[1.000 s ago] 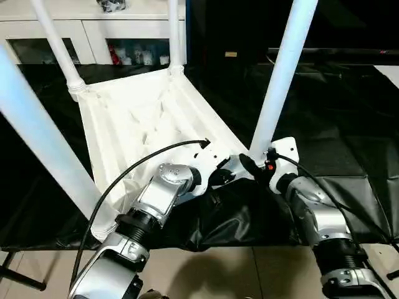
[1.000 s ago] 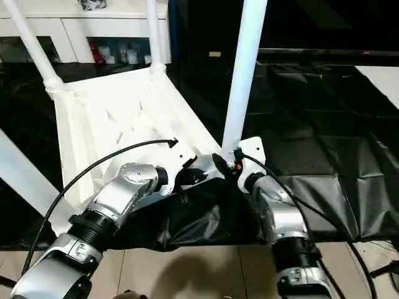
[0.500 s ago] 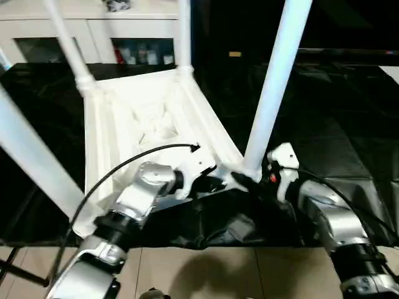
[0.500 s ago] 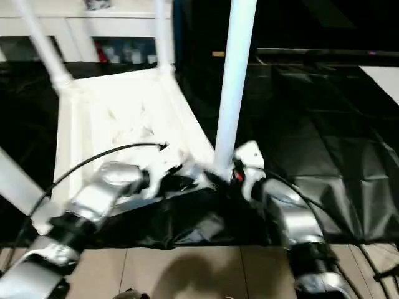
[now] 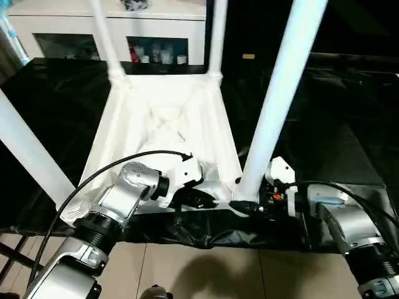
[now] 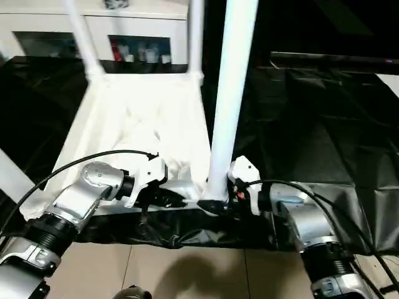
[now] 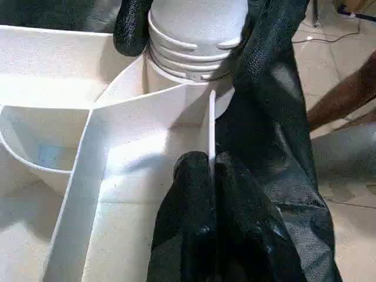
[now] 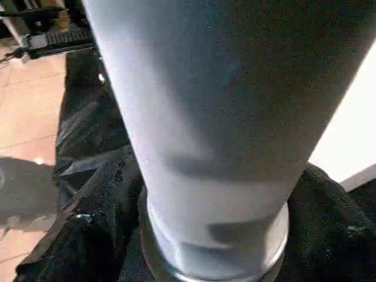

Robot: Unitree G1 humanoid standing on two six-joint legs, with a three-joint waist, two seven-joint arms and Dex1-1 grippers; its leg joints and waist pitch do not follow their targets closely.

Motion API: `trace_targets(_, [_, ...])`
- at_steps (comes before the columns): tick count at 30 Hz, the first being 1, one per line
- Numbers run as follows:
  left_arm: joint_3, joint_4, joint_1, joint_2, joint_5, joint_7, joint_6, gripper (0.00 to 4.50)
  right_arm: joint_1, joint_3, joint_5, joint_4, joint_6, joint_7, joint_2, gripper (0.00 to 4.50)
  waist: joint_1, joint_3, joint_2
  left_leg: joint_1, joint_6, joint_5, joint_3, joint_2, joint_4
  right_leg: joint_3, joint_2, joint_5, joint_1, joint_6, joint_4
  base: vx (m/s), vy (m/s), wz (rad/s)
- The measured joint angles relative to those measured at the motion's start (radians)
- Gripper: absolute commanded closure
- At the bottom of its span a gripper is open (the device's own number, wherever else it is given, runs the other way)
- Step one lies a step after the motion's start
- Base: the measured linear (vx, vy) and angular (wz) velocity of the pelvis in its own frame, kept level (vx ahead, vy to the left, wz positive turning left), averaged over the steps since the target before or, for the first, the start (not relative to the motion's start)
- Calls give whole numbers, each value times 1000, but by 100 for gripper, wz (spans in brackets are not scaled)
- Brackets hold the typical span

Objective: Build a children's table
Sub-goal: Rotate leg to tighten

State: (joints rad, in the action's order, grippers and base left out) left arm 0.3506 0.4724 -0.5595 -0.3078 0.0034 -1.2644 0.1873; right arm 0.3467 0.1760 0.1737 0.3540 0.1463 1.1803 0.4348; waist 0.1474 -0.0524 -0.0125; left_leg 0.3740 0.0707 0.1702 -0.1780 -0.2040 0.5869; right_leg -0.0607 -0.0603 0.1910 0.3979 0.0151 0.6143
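The children's table lies upside down on the black-covered tabletop, underside up, and that's surely so the corner sockets face the robot and the legs can be driven in from above. All four legs stand up out of their corners: two thin-looking ones at the far side, one big in the foreground at the left edge, and the near-right leg, the one being worked on.

That near-right leg rises steeply from its socket at the table's front corner, just above the tabletop's near edge. In the left wrist view its ribbed collar sits right at the socket mouth, so this looks like the seating stage of the last leg.

Now the arms. The right gripper comes in low from the right, forearm nearly level, and its black jaws are clamped round the base of that leg, one finger on each side of the collar; the grip is low, presumably to steer the foot of the leg into the socket.

The left gripper reaches across from the left, elbow bent, wrist turned inward, with its jaws pinched together on a thin upright rib of the table's underside, just beside the socket. That reads as a brace, holding the light plastic top steady.

Behind it all stands a white cabinet with glass doors.
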Motion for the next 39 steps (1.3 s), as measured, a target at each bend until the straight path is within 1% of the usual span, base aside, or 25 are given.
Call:
trace_targets(3, [1,0,0,-2,-2,-14,0,450,1,3,0,0,0,7,3,145,0,0,0,0,0,0,0,0,0,0,0,0,0,0,0,0,0,0])
trace_targets(6, [0,2,0,-2,-5,-16,2,450,2,5,0,0,-1,9,4,172,0,0,0,0,0,0,0,0,0,-1,0,0,0,0,0,0,0,0])
trace_targets(10, [-1,3,0,4,-6,-4,10,450,2,3,0,0,0,6,-3,178,1,0,0,0,0,0,0,0,0,-1,0,0,0,0,0,0,0,0])
trace_targets(12, [-7,5,0,18,-3,32,26,450,-2,-16,-1,7,4,-32,-18,178,-1,0,0,0,0,0,0,0,1,-1,0,0,0,0,1,0,0,0])
trace_targets(14, [-21,15,-7,45,13,87,42,450,-2,-48,-6,26,5,-102,-46,178,-7,0,0,0,0,0,0,0,2,-1,0,-1,0,0,2,0,0,0])
trace_targets(16, [-25,32,-20,72,23,143,54,450,-1,-77,-7,46,5,-171,-70,179,-8,0,0,-1,-1,-1,0,-1,3,-1,0,-2,0,0,2,0,0,0])
trace_targets(18, [-45,68,-45,132,44,265,85,450,19,-130,-21,90,9,-330,-135,180,-20,0,0,-1,-1,-1,0,-1,4,-1,0,-4,0,1,2,0,0,0])
trace_targets(20, [-60,95,-68,191,59,372,122,450,50,-166,-33,122,25,-476,-184,180,-38,0,-1,-1,-1,-1,0,-1,4,-1,-1,-6,1,1,1,0,0,0])
trace_targets(23, [-66,104,-78,247,69,481,151,450,68,-194,-51,131,39,-612,-225,180,-47,1,-2,0,-1,-1,0,0,1,-1,0,-5,2,0,-1,0,0,0])
trace_targets(26, [-68,114,-82,277,82,545,150,450,78,-213,-66,138,39,-704,-263,180,-48,2,-6,0,-1,-1,0,-1,-2,-2,0,-4,3,0,-1,0,0,0])
trace_targets(31, [-66,110,-79,285,91,562,145,450,73,-229,-70,138,19,-742,-289,180,-48,2,-8,2,-1,-1,0,0,-2,-2,0,-4,4,0,-3,0,0,0])
trace_targets(32, [-65,108,-78,283,91,560,142,450,71,-233,-69,138,17,-742,-293,145,-49,2,-8,2,-1,-1,0,0,-2,-2,0,-4,4,0,-3,0,0,0])
trace_targets(33, [-63,105,-76,279,91,557,139,450,69,-236,-62,136,17,-740,-295,145,-49,2,-8,2,-1,-1,0,0,-2,-2,0,-4,4,0,-3,0,0,0])
trace_targets(35, [-60,97,-71,272,91,547,134,450,60,-239,-51,127,17,-732,-296,108,-50,2,-8,1,-1,-1,0,-1,-2,-2,0,-4,4,0,-3,0,0,0])
trace_targets(37, [-59,85,-62,256,91,524,124,450,51,-239,-36,116,17,-693,-294,102,-53,2,-9,1,-1,-1,0,-1,-2,-2,0,-4,4,0,-3,0,0,0])
trace_targets(39, [-56,80,-57,243,90,502,114,450,48,-232,-31,113,18,-659,-283,77,-55,2,-9,1,-1,-1,0,-1,-2,-2,0,-4,4,0,-2,0,0,0])
